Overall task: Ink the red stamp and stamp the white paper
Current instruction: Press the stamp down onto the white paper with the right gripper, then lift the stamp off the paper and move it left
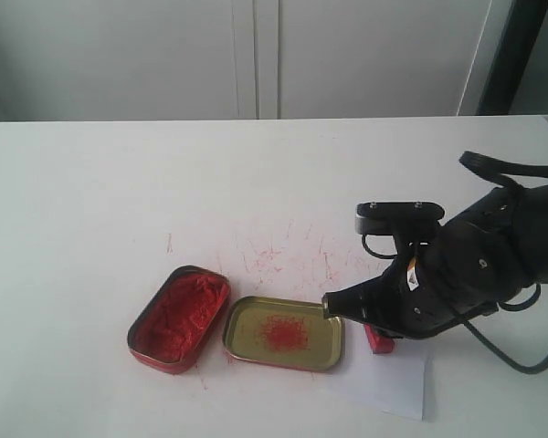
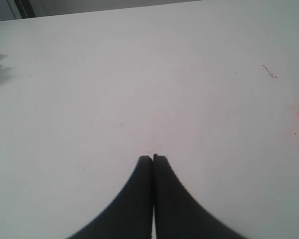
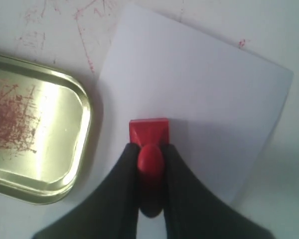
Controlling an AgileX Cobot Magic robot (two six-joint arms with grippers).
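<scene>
My right gripper is shut on the knobbed handle of the red stamp, whose square base rests face down on the white paper near its edge. In the exterior view the red stamp peeks out under my right gripper, toward the back of the white paper. No imprint shows on the sheet. My left gripper is shut on nothing above bare white table, away from the paper; it does not appear in the exterior view.
The gold tin lid with red smears lies just left of the paper, also in the right wrist view as the gold lid. The red oval tin of ink paste sits further left. Red scribble marks stain the table behind them.
</scene>
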